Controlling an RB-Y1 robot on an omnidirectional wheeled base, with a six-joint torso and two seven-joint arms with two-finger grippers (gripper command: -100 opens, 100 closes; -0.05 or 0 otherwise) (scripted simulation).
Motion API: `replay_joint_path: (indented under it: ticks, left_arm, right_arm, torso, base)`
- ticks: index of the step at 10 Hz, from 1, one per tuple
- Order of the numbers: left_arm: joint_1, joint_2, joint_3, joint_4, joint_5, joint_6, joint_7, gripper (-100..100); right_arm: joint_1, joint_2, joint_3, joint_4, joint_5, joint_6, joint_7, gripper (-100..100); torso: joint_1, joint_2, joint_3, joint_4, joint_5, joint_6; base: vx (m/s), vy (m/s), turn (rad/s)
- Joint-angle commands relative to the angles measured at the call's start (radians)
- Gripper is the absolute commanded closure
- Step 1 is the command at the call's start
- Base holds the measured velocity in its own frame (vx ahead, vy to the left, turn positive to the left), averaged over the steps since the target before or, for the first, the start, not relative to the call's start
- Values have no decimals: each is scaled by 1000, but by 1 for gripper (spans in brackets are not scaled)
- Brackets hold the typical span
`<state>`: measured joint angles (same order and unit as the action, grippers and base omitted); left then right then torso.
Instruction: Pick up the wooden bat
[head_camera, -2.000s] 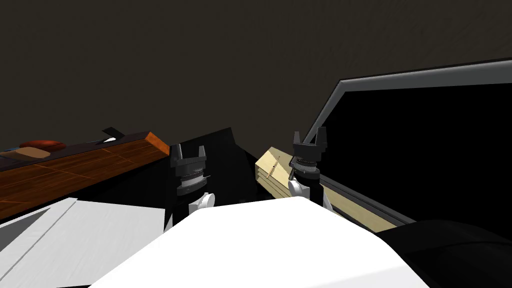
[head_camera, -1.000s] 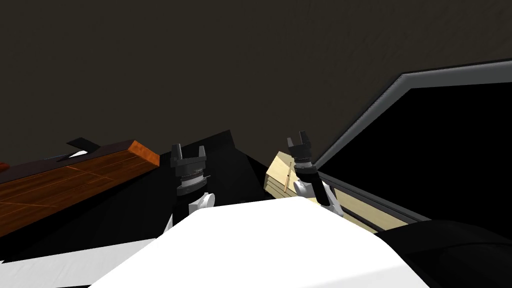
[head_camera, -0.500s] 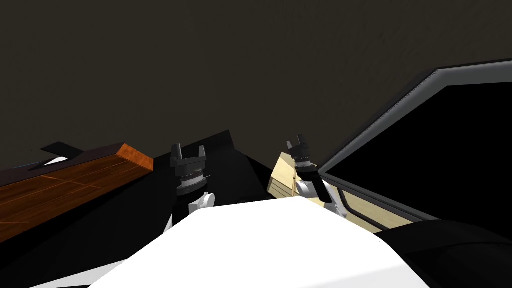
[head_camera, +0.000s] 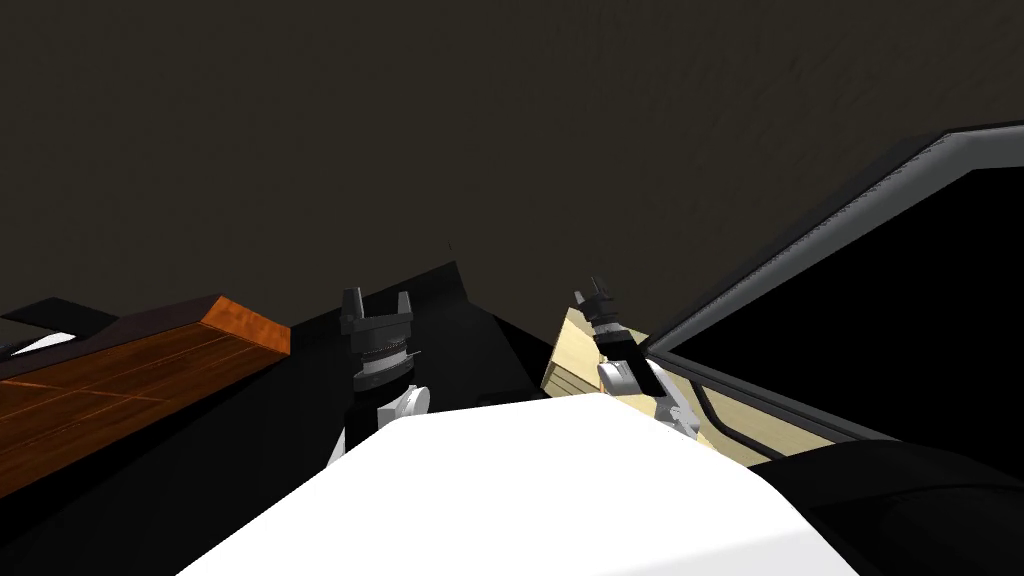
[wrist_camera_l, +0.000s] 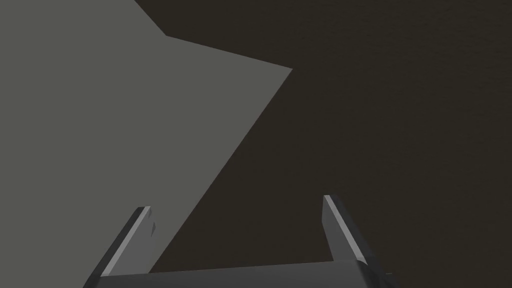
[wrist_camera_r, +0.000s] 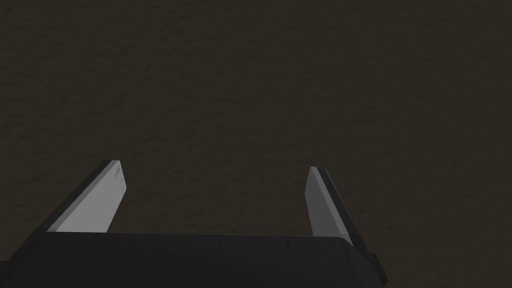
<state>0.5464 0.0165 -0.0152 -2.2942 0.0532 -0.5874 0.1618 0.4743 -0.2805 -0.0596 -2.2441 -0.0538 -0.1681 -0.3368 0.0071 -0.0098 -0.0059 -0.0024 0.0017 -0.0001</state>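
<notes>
Shift: swinging round since two seconds ago. My own view is turning, so the reddish-brown wooden tabletop (head_camera: 130, 365) is sliding toward the left edge of the head frame and the long grey frame (head_camera: 805, 245) is sliding toward the right.
Right arm: the right gripper (head_camera: 592, 290) is now leaning toward the upper left, where earlier it was standing upright. It is sitting right of centre, just above the pale wooden block (head_camera: 566, 358). Its blades are standing well apart and facing a flat dark brown surface (wrist_camera_r: 250, 75).
Left arm: the left gripper (head_camera: 377, 303) is keeping its spot just left of centre, blades spread wide.
Bat: a second ago the thin, light-brown wooden bat was lying on the pale wooden block beside the right forearm. Now I cannot tell where it is lying, as the right arm is covering that patch.
Right side: a black area (head_camera: 900, 330) is filling the space inside the grey frame.
</notes>
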Motion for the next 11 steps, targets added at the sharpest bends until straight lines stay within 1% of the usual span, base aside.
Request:
replay_joint_path:
  ticks: [1, 2, 3, 4, 5, 6, 7, 8, 9, 10, 11]
  left_arm:
    - [0, 0, 0, 0, 0, 0, 0, 0]
    - [0, 0, 0, 0, 0, 0, 0, 0]
    - [0, 0, 0, 0, 0, 0, 0, 0]
    - [0, 0, 0, 0, 0, 0, 0, 0]
    - [0, 0, 0, 0, 0, 0, 0, 0]
    - [0, 0, 0, 0, 0, 0, 0, 0]
    - [0, 0, 0, 0, 0, 0, 0, 0]
    - [0, 0, 0, 0, 0, 0, 0, 0]
    - [0, 0, 0, 0, 0, 0, 0, 0]
    - [0, 0, 0, 0, 0, 0, 0, 0]
    - [0, 0, 0, 0, 0, 0, 0, 0]
  right_arm:
    - [3, 0, -1, 10, -6, 49, -13, -100]
    - [7, -15, -16, 39, -29, 78, -43, -100]
    - [7, -15, -16, 39, -29, 100, -43, -100]
    - [7, -15, -16, 39, -29, 108, -43, -100]
    - [11, -29, -32, 70, -55, 145, -75, -100]
    - [11, -29, -32, 70, -55, 167, -75, -100]
    - [16, -43, -48, 105, -83, 195, -107, -100]
    - [16, -43, -48, 105, -83, 218, -107, -100]
    - [16, -43, -48, 105, -83, 230, -107, -100]
    - [21, -56, -64, 143, -114, 268, -139, -100]
    - [21, -56, -64, 143, -114, 287, -139, -100]
  torso:
    - [0, 0, 0, 0, 0, 0]
    - [0, 1, 0, 0, 0, 0]
    - [0, 1, 1, 0, 0, 0]
    - [-3, 3, 1, 1, 0, 0]
    - [-6, 4, 2, 1, -1, -1]
    - [-5, 2, 1, 1, -1, 0]
    - [-4, -1, 0, 0, -1, 0]
    - [-3, -3, -2, -1, -1, 0]
    - [-4, -2, -1, -1, -1, 0]
    - [-7, 2, 1, 0, -1, 0]
    - [-6, 2, 1, 0, -1, 0]
  base:
    - [109, 137, -85]
    - [102, 127, -185]
    - [77, 86, -87]
    - [49, 34, 63]
    - [99, 71, -93]
    - [153, 91, -33]
    - [183, 103, -87]
    - [150, 81, -69]
    - [62, 32, 3]
    - [92, 55, -88]
    - [98, 62, -73]
